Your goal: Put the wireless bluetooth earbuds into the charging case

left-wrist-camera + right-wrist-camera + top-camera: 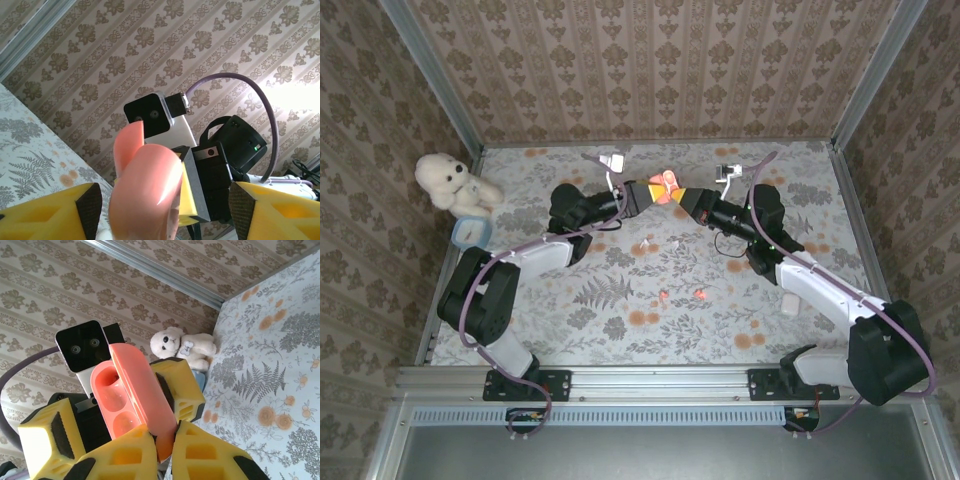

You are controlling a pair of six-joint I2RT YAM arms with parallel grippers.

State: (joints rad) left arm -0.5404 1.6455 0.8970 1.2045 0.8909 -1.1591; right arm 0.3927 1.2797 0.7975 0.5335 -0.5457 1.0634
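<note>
Case (125,405) is up in the air over the far middle of the table (620,330), lid open, both wells empty. Right claw (162,440) is clamped on its lower end. Left claw (162,202) stands spread either side of it, not gripping. Earbuds (700,294) lie loose on the table, nearer, well apart from the case. Judgement: none inserted yet; every pick and seating is to do.

The top camera looks steeply down from above and behind the arm bases, taking in the whole table (620,325). The left wrist camera sits close behind the left hand (162,212), the right one close behind the right hand (165,452). Both tilt up toward the wall (225,40) and face each other. All three views share the case (665,187).
</note>
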